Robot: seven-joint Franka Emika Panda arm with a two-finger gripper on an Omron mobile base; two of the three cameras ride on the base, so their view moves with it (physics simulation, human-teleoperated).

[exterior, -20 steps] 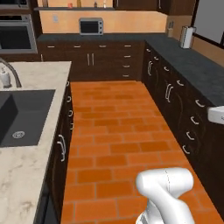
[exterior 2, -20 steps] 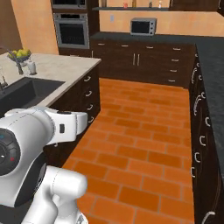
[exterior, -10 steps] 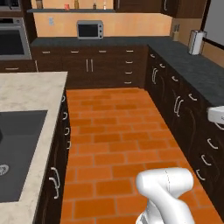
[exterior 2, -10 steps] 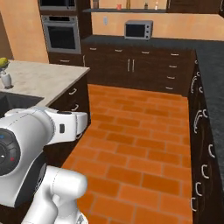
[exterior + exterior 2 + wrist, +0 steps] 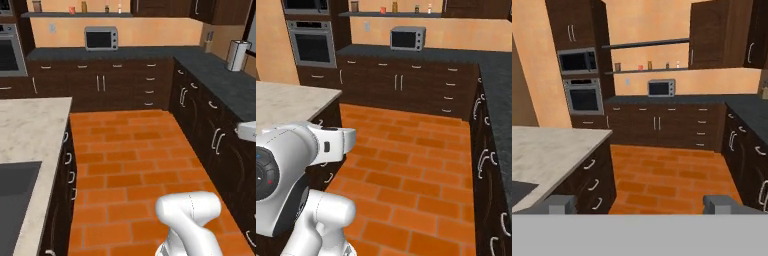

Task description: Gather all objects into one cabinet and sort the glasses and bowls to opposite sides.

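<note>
My gripper [image 5: 641,202] is open; its two dark fingertips [image 5: 559,202] stand wide apart with nothing between them, pointing across the kitchen at the back wall. Dark brown wall cabinets [image 5: 712,35] with pale bar handles hang at the upper right of the hand view; I cannot tell which one is the task's cabinet. The objects, the glasses and the bowls are out of view. My white arm [image 5: 301,160] fills the lower left of the right base view.
A pale stone island [image 5: 30,130] with a dark sink [image 5: 15,200] lies to the left. Orange brick floor [image 5: 130,165] runs ahead to base cabinets under a microwave [image 5: 101,38]. A dark counter [image 5: 220,80] with a paper towel roll [image 5: 236,55] lines the right. A wall oven [image 5: 312,47] stands far left.
The whole picture has shifted: the base has driven forward along the island, so the sink slid down and left and the back wall came closer. The gripper has stayed open.
</note>
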